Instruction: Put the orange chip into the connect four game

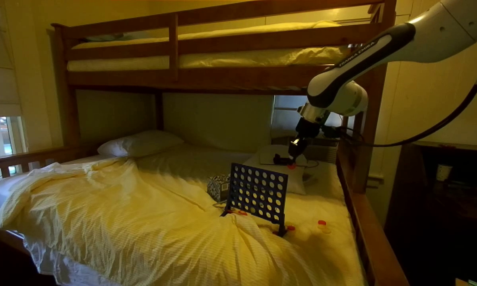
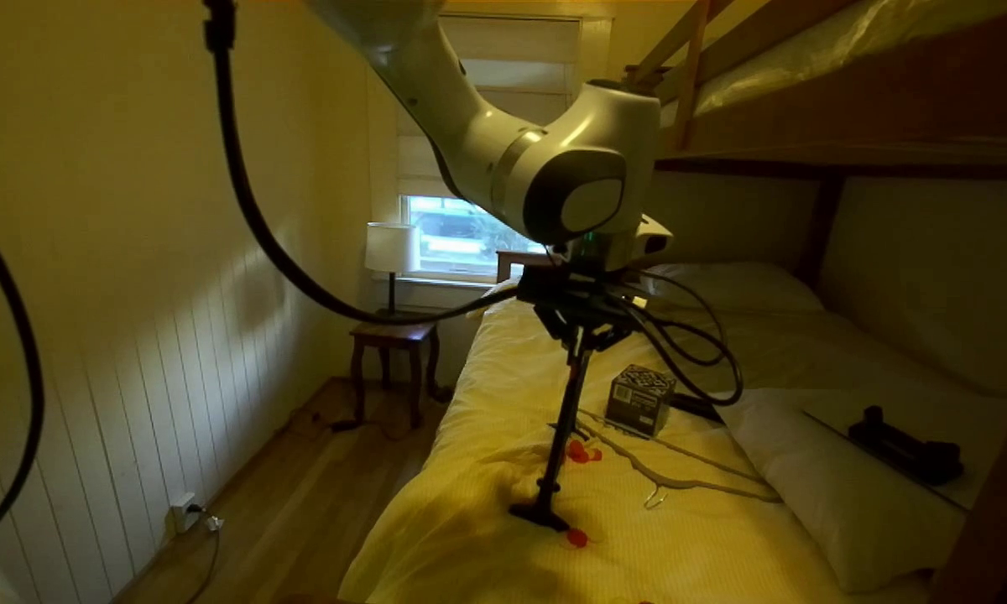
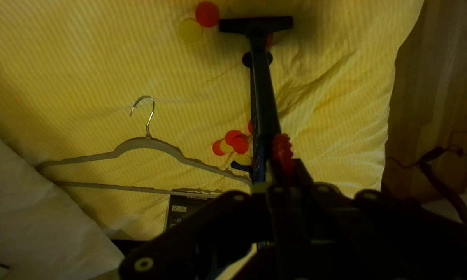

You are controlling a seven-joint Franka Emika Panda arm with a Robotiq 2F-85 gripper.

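My gripper (image 1: 292, 155) is shut on an orange chip (image 1: 291, 166), which pokes out below the fingertips. In the wrist view the fingertips (image 3: 286, 177) pinch the chip (image 3: 283, 149) on edge. The connect four game (image 1: 258, 192) stands upright on the bed, a dark blue rack with rows of round holes that look unfilled. It shows edge-on in an exterior view (image 2: 560, 428) and in the wrist view (image 3: 265, 93). The gripper is above the rack's top edge level; in the wrist view the chip appears right beside the top edge. Whether they touch cannot be told.
Loose red and yellow chips lie on the bed by the rack's feet (image 3: 207, 14) (image 2: 583, 453). A patterned box (image 2: 640, 400), a grey hanger (image 2: 680, 482) and a pillow (image 2: 831, 495) lie beside the rack. A wooden bed rail (image 1: 367, 234) and the upper bunk (image 1: 238, 81) frame the space.
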